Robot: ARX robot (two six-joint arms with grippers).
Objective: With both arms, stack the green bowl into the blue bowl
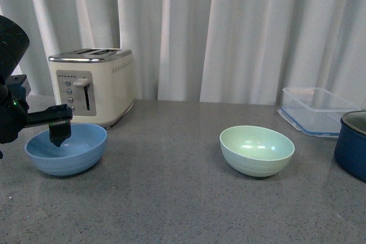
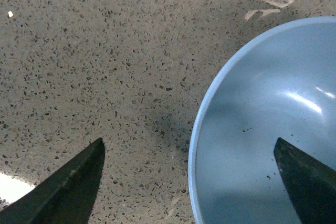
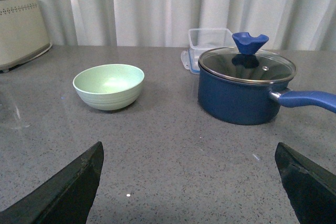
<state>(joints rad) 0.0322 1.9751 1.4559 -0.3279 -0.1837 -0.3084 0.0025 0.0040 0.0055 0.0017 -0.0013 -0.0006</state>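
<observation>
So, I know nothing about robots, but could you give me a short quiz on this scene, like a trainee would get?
1. True or false: the green bowl already sits inside the blue bowl.
2. The left end effector is open. What lies between its fingers? A) the blue bowl's rim B) the green bowl's rim C) nothing at all
3. Which appliance stands just behind the blue bowl?

Key: 1. False, the bowls stand apart on the counter. 2. A. 3. The toaster.
</observation>
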